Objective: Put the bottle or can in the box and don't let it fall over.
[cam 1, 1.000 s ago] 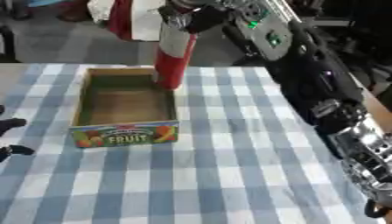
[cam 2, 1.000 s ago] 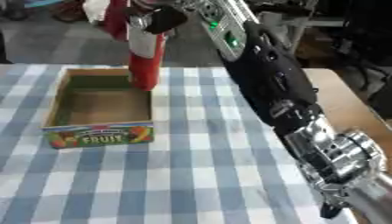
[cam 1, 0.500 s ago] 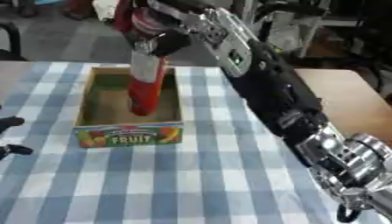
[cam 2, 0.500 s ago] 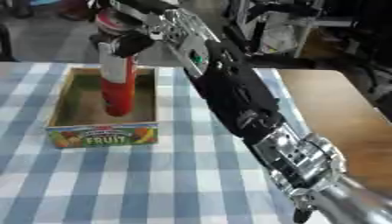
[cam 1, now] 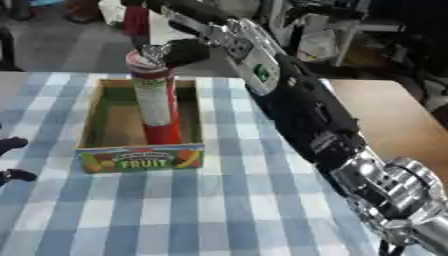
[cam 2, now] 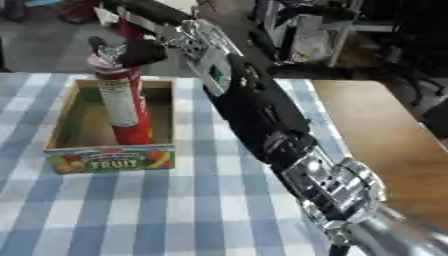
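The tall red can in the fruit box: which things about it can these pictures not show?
- Can base: hidden behind the box front wall, both views; resting or lifted, cannot tell.
- Can label: blurred, unreadable.
- Right hand grip at the can's top: fingers blurred.
- Left hand: cut by the left eye view's left edge.

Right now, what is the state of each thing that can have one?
Red can: upright, bottom inside the box.
Box: open-topped, on the table.
Right hand: fingers curled round the can's top.
Left hand: only dark fingertips at the left edge.
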Controlling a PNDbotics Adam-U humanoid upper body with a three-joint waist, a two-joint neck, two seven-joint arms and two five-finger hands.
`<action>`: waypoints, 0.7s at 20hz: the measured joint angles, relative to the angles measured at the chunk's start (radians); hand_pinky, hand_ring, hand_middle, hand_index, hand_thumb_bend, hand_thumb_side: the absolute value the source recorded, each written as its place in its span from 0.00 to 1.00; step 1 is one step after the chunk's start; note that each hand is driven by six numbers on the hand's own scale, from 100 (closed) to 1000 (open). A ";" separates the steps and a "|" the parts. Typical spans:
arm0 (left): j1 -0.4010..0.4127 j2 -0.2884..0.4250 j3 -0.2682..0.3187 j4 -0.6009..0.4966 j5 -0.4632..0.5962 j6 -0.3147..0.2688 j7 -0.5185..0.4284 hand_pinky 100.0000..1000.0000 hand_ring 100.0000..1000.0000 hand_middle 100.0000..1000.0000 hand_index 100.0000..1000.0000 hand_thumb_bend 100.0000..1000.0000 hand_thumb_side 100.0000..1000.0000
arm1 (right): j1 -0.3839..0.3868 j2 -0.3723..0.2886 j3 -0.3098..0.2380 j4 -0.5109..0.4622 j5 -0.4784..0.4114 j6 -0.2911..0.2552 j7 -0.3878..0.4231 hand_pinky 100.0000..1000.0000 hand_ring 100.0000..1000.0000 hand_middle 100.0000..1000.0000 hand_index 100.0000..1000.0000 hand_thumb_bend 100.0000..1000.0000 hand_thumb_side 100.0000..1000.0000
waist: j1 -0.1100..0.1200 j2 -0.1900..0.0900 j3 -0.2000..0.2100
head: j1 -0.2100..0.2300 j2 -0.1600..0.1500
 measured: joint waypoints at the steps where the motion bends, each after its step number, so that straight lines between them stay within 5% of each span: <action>1: 0.005 0.000 0.000 0.000 0.000 0.000 0.000 0.50 0.91 0.66 0.95 0.28 0.99 | 0.004 -0.016 0.000 -0.022 -0.020 0.002 -0.010 0.95 0.94 0.94 1.00 0.00 0.45 | -0.002 -0.004 -0.009 | 0.005 0.001; 2: 0.010 0.001 0.001 0.000 0.000 0.000 0.001 0.50 0.91 0.66 0.95 0.27 0.99 | 0.013 -0.035 -0.001 -0.048 -0.042 0.007 -0.020 0.89 0.90 0.91 1.00 0.00 0.32 | -0.005 -0.008 -0.020 | 0.011 0.001; 4: 0.021 0.004 0.004 0.001 0.000 -0.001 0.004 0.50 0.91 0.66 0.95 0.27 0.99 | 0.063 -0.078 -0.009 -0.116 -0.099 0.020 -0.047 0.80 0.86 0.88 1.00 0.00 0.29 | -0.011 -0.014 -0.044 | 0.027 0.008; 9: 0.048 0.013 0.018 0.003 -0.009 -0.001 0.014 0.50 0.91 0.66 0.95 0.27 1.00 | 0.371 -0.178 -0.060 -0.349 -0.295 0.068 -0.127 0.59 0.74 0.78 0.99 0.00 0.50 | -0.018 -0.016 -0.110 | 0.097 0.024; 14: 0.082 0.027 0.032 0.007 -0.029 -0.002 0.026 0.50 0.91 0.66 0.95 0.27 1.00 | 0.716 -0.160 -0.143 -0.541 -0.427 0.115 -0.194 0.30 0.59 0.75 0.99 0.00 0.56 | -0.023 -0.017 -0.177 | 0.185 0.039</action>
